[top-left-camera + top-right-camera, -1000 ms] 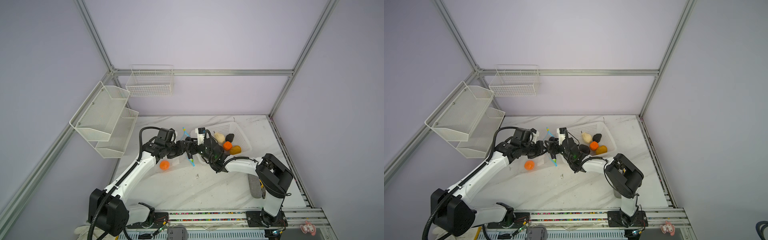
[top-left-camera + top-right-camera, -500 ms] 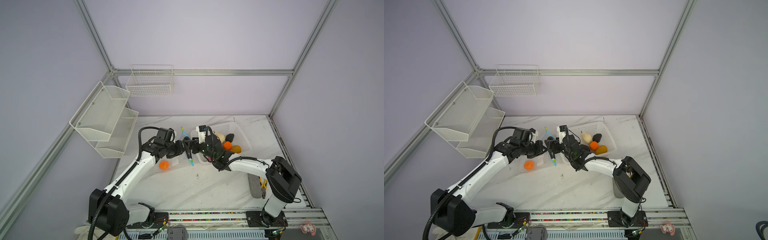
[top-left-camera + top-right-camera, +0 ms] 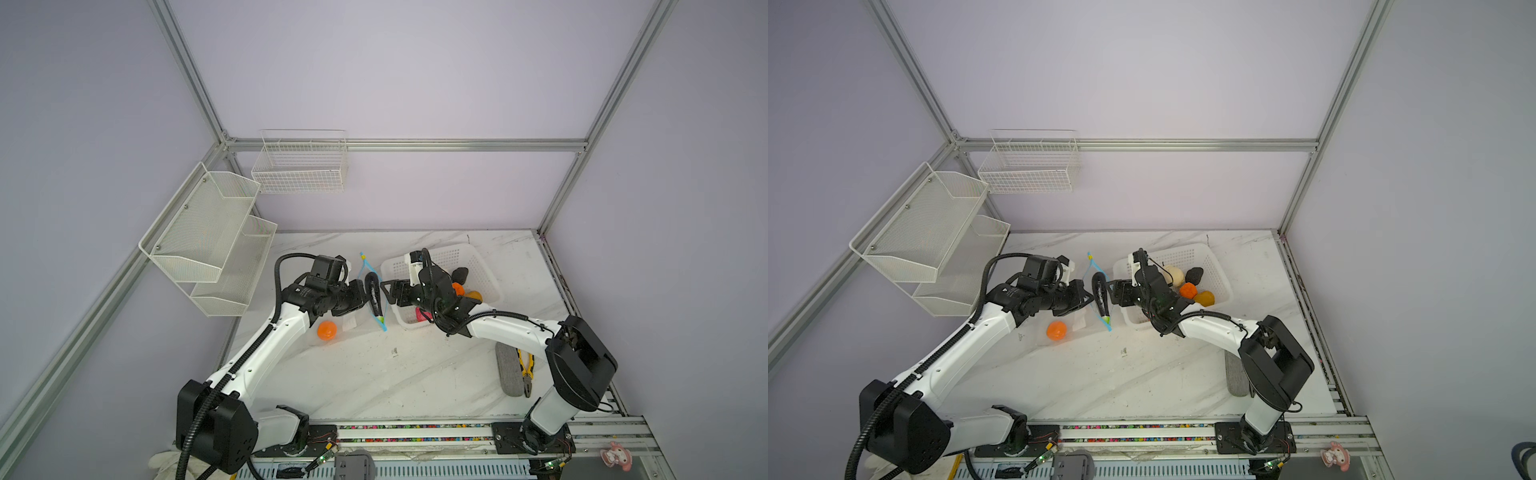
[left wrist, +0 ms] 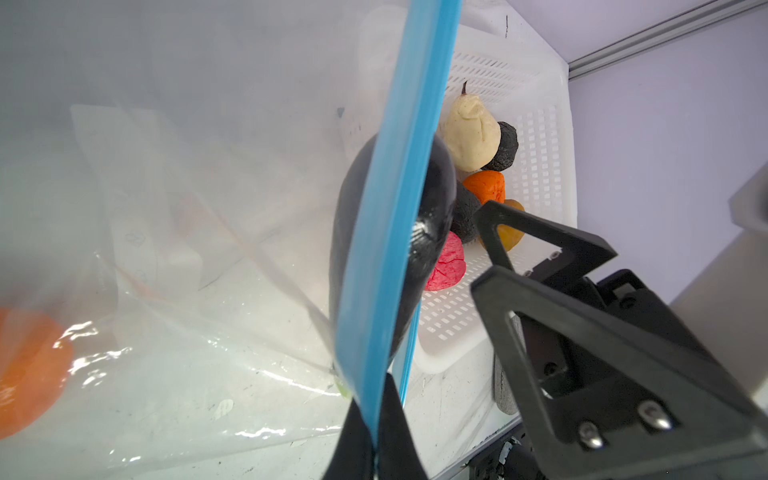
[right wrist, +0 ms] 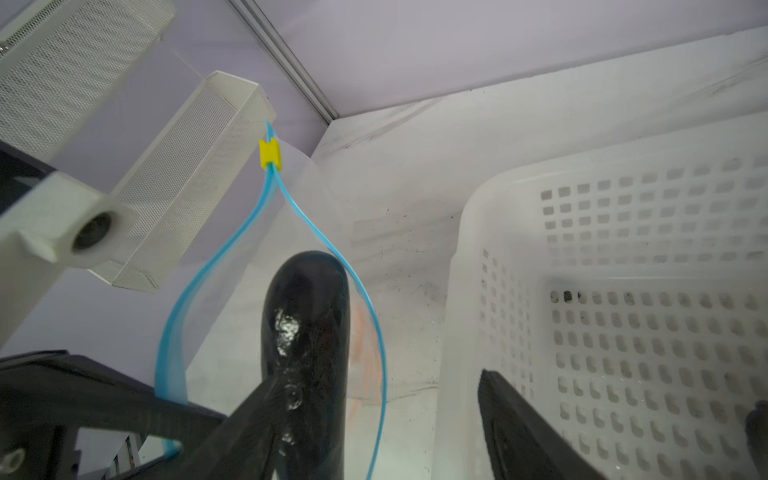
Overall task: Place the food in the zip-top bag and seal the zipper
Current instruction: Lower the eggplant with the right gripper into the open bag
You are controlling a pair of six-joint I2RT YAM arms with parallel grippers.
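left gripper (image 4: 376, 419) pinching the blue zipper (image 4: 395, 208), holding the zip-top bag (image 4: 187, 187) mouth up and open next to the white basket (image 3: 478, 262). right gripper (image 3: 386, 293) jaws spread, just beside a black eggplant (image 5: 305, 332) that sits in the bag mouth between the two zipper strips. one orange (image 3: 326, 330) lies inside the bag; pear (image 4: 469, 129), second orange (image 4: 484, 187), pink ball (image 4: 446, 266) and black lump (image 4: 507, 145) are in the basket.
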